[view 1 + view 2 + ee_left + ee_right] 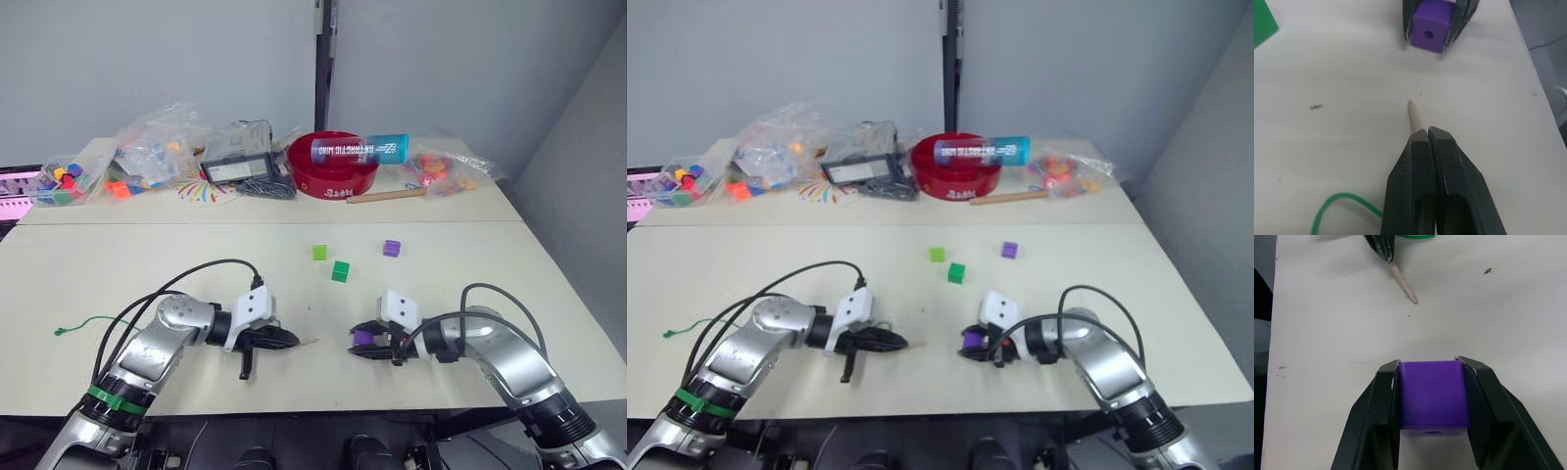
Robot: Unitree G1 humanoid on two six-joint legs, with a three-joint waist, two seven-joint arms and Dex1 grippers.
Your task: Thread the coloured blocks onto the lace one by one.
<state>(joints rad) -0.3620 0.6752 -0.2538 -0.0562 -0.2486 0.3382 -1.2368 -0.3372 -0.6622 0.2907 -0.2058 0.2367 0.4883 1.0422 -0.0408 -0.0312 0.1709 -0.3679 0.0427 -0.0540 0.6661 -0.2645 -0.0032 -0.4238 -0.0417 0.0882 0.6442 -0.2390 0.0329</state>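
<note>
Lining up: I have the lace [98, 321] tip [1414, 116] aimed at the purple block [1431, 30] held across from it; tip and block are near each other but apart, so nothing is threaded yet.

Risk, aim: I judge the tip sits a little off the line of the hole [1428, 35]. If I push straight ahead it may strike the block face beside the hole and skid off.

Risk, tip: only a short stub sticks out past the left gripper [1428, 133]. It may not reach through the block, or it could slide back between the fingers when it meets resistance.

Risk, block: the block is pinched by its two side faces. A shove from the tip could turn it in the grip and swing the hole away.

Risk, slack: the lace trails off to my left over the table [196, 257], its knot end [60, 331] well away. A snag there would tug the tip off course.

Left gripper: clenched on the lace just behind the pale tip, fingers pressed together, low over the table.

Right gripper [1432, 377]: clamped on the purple block, fingers spread only as wide as the block, hole facing the tip.

Spare blocks: light green [319, 253], dark green [340, 271] and a second purple [392, 248] lie loose farther back, apart from both grippers.
</note>
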